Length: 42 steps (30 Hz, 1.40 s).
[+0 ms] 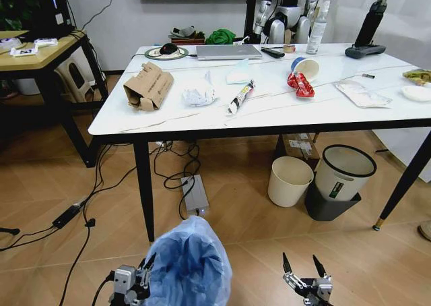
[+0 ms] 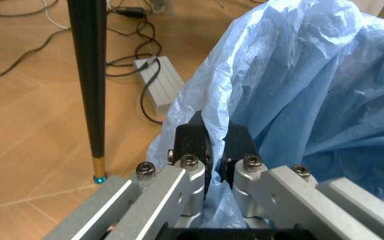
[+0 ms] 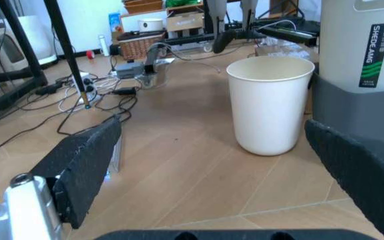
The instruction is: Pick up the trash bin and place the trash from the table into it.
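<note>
The left gripper [image 2: 217, 150] is clamped on the bag rim of the trash bin [image 1: 188, 265], held low at 6 o'clock from the table [image 1: 283, 114]. The right gripper [image 1: 304, 269] idles at 5 o'clock, fingers spread. Bin secured; all trash [image 1: 149, 85] remains on the tabletop.

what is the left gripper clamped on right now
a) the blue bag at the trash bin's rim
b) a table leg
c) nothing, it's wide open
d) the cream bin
a: the left gripper has its jaws pinched shut on the light-blue bag of the trash bin.
</note>
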Motion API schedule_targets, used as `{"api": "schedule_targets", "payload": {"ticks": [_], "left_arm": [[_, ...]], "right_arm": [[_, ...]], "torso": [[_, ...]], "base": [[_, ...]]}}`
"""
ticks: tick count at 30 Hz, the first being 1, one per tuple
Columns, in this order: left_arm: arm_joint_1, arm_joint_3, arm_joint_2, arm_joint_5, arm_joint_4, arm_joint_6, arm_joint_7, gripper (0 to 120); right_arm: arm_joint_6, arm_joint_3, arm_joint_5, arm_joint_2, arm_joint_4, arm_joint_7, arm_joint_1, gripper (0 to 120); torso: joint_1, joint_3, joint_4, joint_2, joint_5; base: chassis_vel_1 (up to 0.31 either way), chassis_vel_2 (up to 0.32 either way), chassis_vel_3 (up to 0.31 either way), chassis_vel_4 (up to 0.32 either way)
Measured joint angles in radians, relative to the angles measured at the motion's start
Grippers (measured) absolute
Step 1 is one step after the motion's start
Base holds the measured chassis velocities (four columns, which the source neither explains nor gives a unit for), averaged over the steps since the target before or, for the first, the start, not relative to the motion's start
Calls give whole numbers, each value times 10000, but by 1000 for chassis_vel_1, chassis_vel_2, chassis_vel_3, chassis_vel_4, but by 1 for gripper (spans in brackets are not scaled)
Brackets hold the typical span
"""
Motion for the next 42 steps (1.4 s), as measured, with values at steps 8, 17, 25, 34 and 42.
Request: {"api": "schedule_targets", "payload": {"ticks": [8, 17, 25, 34, 42], "left_arm": [[68, 173, -21, -97, -91, 116, -18, 0], [197, 328, -99, 84, -155, 152, -36, 0], [204, 300, -93, 174, -188, 126, -35, 0], [148, 176, -95, 289, -138, -81, 46, 0], [109, 155, -61, 289, -110, -96, 87, 0]], "right_arm": [[-20, 6, 14, -38, -32, -3, 35, 100], [-24, -6, 17, -37, -70, -9, 90, 100], [2, -5, 10, -27, -75, -11, 93, 100], [15, -13, 4, 10, -58, -14, 76, 100], [22, -11, 4, 38, -21, -14, 58, 100]], "torso": [[108, 224, 0, 329, 0], [283, 556, 0, 837, 0], [394, 760, 1, 1153, 0], [446, 853, 0, 1295, 0], [579, 1041, 0, 1620, 0]], "base": [[0, 0, 0, 0], [0, 0, 0, 0], [0, 0, 0, 0], [0, 0, 0, 0], [0, 0, 0, 0]]}}
